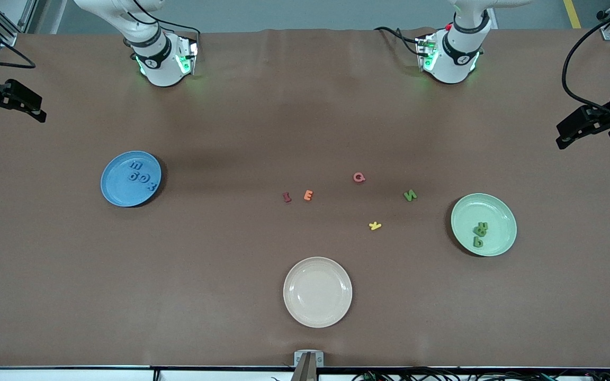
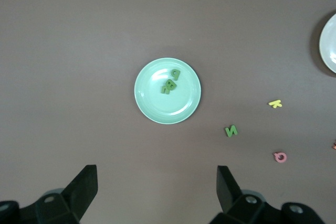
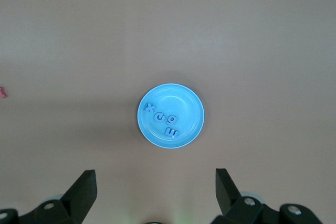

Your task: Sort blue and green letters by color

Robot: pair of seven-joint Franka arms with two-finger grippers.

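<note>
Green N (image 1: 410, 196) loose on desk (image 1: 231, 275) — light, soft foam; pinch across its flat sides. Left tool (image 2: 157, 192) and right tool (image 3: 156, 195) raised, spread wide, empty.

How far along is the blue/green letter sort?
Done: four blue letters lie in the blue plate; a cluster of green letters lies in the green plate, count unclear. In hand: nothing; the left gripper hangs open over the green plate and the right gripper open over the blue plate. Left: the green N sits on the table beside the green plate.
</note>
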